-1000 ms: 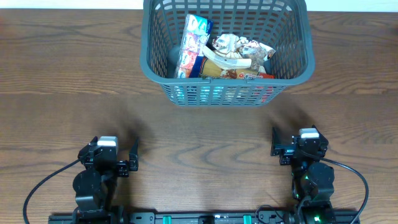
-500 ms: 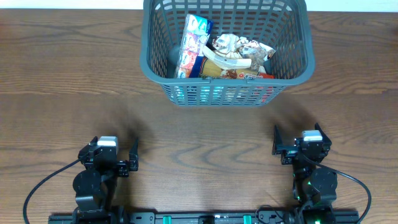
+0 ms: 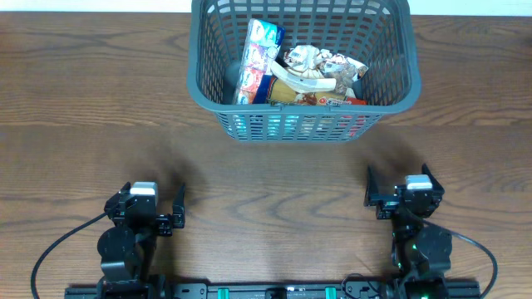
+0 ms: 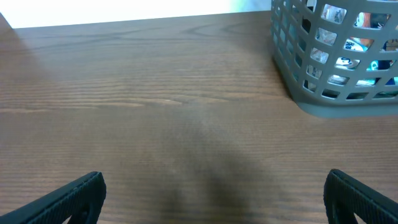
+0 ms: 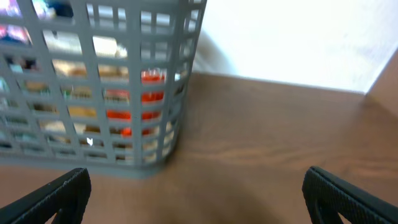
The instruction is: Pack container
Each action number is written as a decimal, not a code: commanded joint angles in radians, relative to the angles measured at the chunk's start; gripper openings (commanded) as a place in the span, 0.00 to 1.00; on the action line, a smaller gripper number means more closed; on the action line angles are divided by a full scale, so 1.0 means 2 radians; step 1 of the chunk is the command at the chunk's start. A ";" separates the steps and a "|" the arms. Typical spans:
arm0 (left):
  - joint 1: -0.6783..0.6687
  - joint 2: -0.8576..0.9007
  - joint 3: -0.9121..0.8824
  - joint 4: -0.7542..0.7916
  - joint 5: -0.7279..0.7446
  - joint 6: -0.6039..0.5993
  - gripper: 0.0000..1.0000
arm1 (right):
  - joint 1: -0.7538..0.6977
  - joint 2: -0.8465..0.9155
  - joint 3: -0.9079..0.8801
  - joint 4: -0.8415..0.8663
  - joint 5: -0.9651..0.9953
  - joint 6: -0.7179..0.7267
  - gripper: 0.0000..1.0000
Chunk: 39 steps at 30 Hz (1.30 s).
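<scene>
You will find nothing here that you can actually read. The tall blue, white and red packet (image 3: 256, 62) standing in the container (image 3: 208, 91) carries print, but from overhead it is too small for you to make out a single word or brand. The same goes for the packet with the red band (image 3: 341, 101) lying against the near wall: you get patches of colour, no letters. Through the lattice in both wrist views, the packet fronts reach you only as blurred red, orange, blue and white blotches, too soft to spell out
</scene>
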 commanded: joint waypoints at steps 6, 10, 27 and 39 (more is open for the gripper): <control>0.003 -0.003 -0.007 -0.009 0.004 -0.007 0.99 | 0.003 -0.012 -0.003 -0.001 -0.004 -0.007 0.99; 0.003 -0.003 -0.007 -0.009 0.004 -0.007 0.98 | 0.003 -0.012 -0.003 -0.001 -0.004 -0.007 0.99; 0.003 -0.003 -0.007 -0.009 0.004 -0.007 0.99 | 0.003 -0.012 -0.003 -0.001 -0.004 -0.007 0.99; 0.003 -0.003 -0.007 -0.009 0.004 -0.007 0.99 | 0.003 -0.012 -0.003 -0.001 -0.004 -0.007 0.99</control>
